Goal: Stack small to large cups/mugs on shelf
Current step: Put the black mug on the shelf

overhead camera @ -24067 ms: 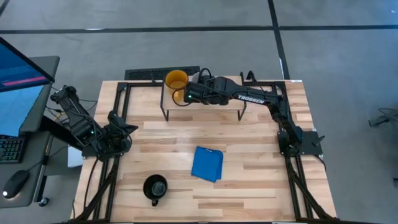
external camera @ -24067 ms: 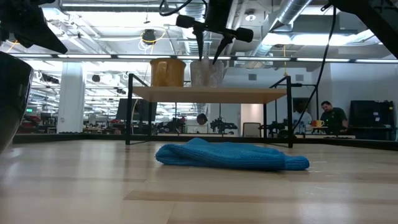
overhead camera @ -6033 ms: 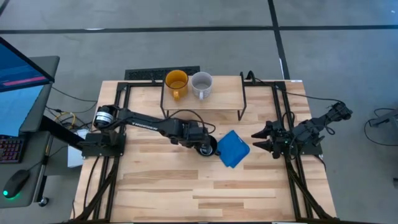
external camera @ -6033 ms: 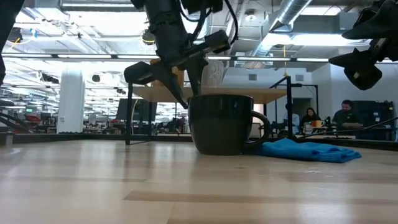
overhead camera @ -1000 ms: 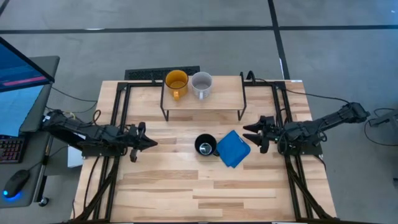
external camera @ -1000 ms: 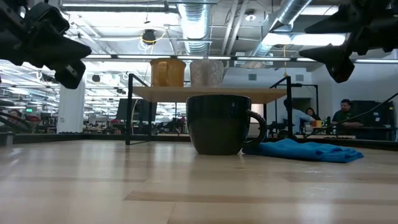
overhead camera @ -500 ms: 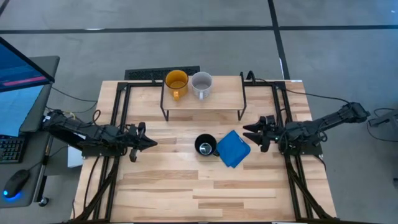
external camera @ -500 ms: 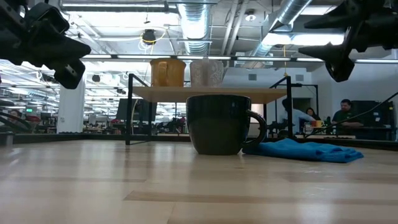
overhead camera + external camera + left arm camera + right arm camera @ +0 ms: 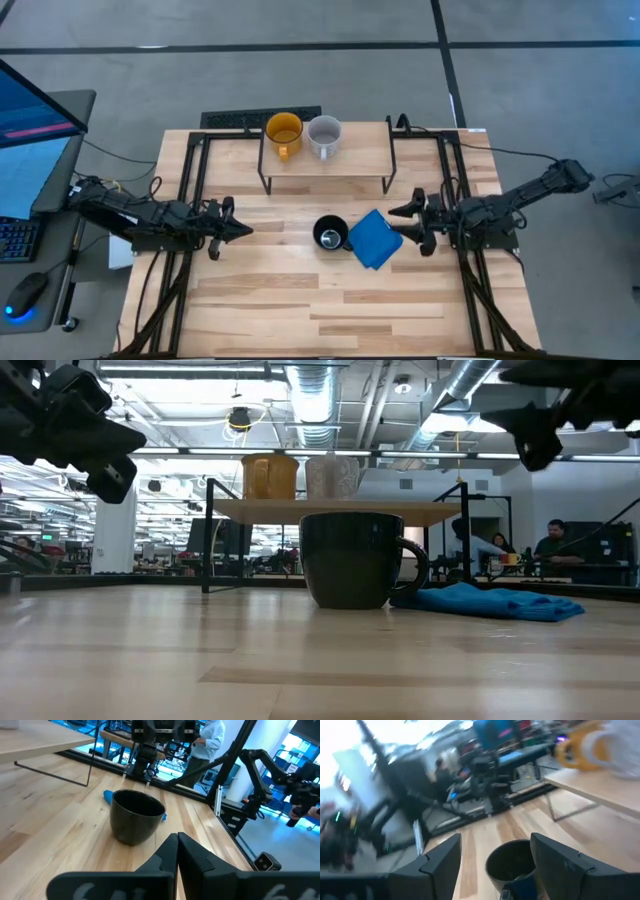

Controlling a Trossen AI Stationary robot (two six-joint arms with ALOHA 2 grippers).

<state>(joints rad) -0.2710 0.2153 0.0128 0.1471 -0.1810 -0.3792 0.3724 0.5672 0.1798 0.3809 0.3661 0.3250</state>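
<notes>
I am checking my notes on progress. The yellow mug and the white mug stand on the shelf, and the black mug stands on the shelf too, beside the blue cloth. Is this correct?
Not quite. The black mug stands on the table in front of the shelf, beside the blue cloth. The yellow mug and white mug are on the shelf, as the high view shows.

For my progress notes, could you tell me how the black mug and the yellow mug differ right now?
The black mug stands on the tabletop in front of the shelf; the yellow mug sits on the shelf. The black mug touches the blue cloth; the yellow one stands beside the white mug. Both are upright.
</notes>
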